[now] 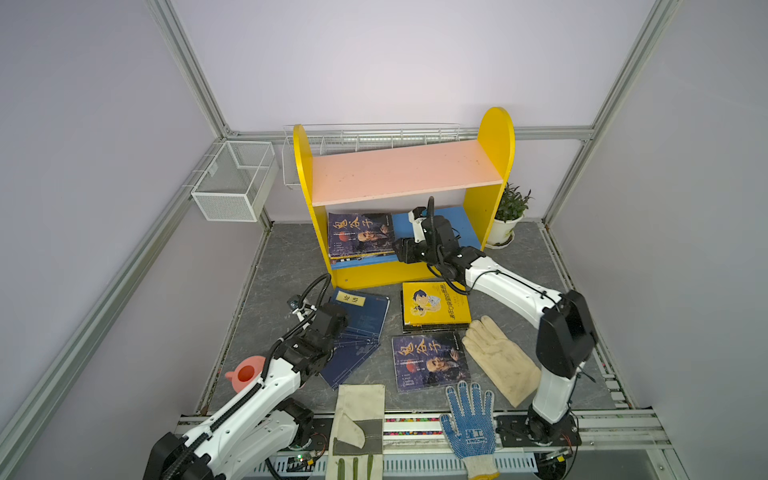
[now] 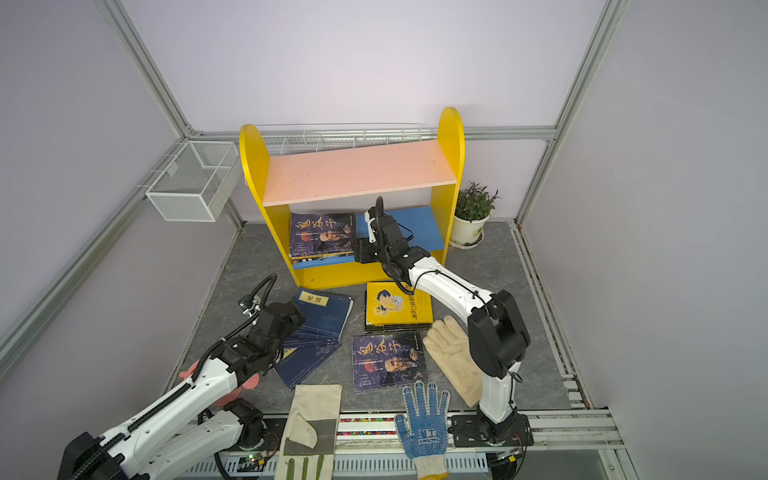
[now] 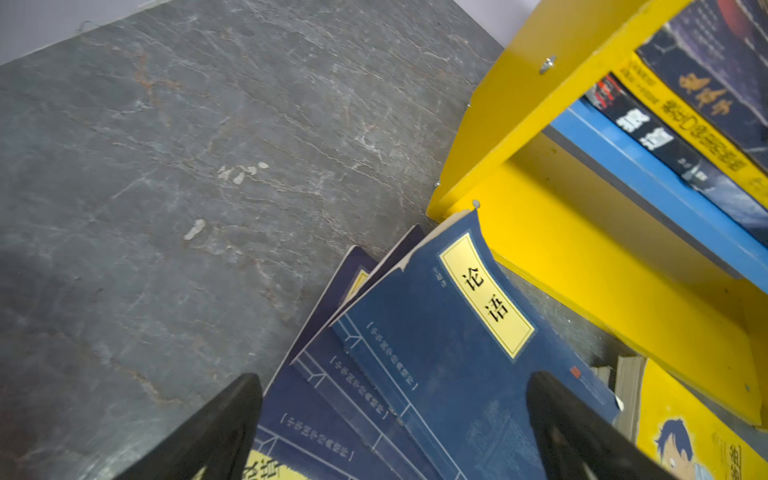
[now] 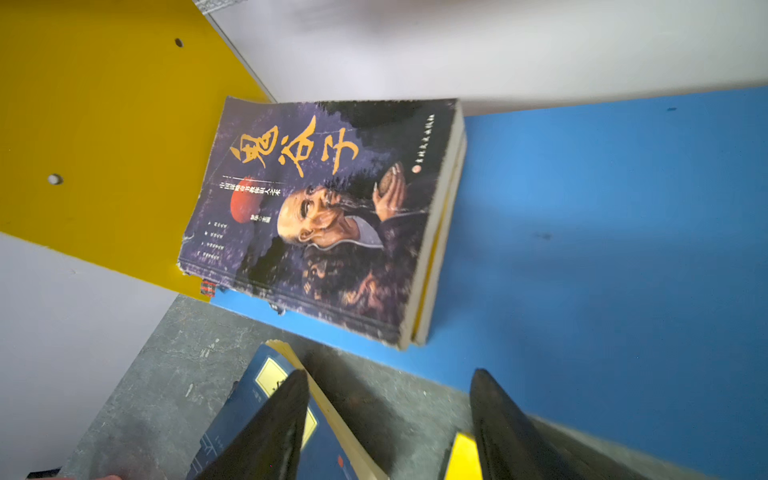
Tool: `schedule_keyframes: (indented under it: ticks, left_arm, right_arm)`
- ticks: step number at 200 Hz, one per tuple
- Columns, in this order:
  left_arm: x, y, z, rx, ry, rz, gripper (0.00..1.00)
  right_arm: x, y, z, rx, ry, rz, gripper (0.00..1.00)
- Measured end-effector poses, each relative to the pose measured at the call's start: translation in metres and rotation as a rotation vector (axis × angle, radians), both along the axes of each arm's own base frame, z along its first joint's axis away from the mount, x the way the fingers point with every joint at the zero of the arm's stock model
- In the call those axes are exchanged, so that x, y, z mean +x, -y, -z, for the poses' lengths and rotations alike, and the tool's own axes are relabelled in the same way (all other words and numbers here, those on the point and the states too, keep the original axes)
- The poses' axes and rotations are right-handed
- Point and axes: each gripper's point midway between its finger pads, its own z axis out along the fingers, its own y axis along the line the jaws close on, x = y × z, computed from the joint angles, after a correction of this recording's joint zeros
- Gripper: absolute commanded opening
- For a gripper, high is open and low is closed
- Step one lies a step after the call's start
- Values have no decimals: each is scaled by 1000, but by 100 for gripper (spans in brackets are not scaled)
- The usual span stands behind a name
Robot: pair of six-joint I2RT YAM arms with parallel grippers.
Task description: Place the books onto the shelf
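Observation:
The shelf [image 1: 407, 170] [image 2: 357, 170] stands at the back of the table. On the left of its blue lower board [image 4: 602, 232] lies a stack of books [image 1: 360, 237] [image 2: 322, 235] [image 4: 324, 216] under a dark purple cover. My right gripper [image 1: 401, 249] [image 4: 390, 372] hovers open and empty at that board's front edge. On the table, thin navy books [image 1: 361, 316] [image 3: 436, 353] lie fanned out; my left gripper [image 1: 332, 322] [image 3: 392, 376] hangs open just above them. A yellow cartoon book [image 1: 434, 303] and another purple book [image 1: 430, 359] lie flat in front of the shelf.
Cloth gloves [image 1: 498, 357] [image 1: 469, 419] [image 1: 359, 419] lie along the front and right of the table. A potted plant [image 1: 509, 216] stands right of the shelf. A wire basket [image 1: 235, 180] hangs at the back left. A pink object [image 1: 245, 374] sits beside the left arm.

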Motion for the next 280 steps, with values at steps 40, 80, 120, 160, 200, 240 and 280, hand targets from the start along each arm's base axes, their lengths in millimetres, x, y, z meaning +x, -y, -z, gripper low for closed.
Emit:
schedule_keyframes:
  ticks: [40,80,120,160,200,240,280]
  left_arm:
    - [17,70,5,79,-12,298,100]
    - [34,162,9,101,-2,626,100]
    - [43,224,36,115,-55,838,99]
    - [43,242,60,110,-115,904,95]
    - [42,254,71,92,-157,945,90]
    - [41,261,77,81,-208,979,87]
    - [39,273,77,53,-216,1031,85]
  right_arm:
    - [-29,98,29,109,-152,232,64]
    - [-72,188,157,31,-505,478,61]
    - [-90,226,194,81,-671,552,58]
    - [-83,212,200,95,-718,436,57]
    - [-83,200,203,108,-745,360,57]
    - [-86,195,207,119,-772,329,57]
    - [-87,193,207,125,-775,310,56]
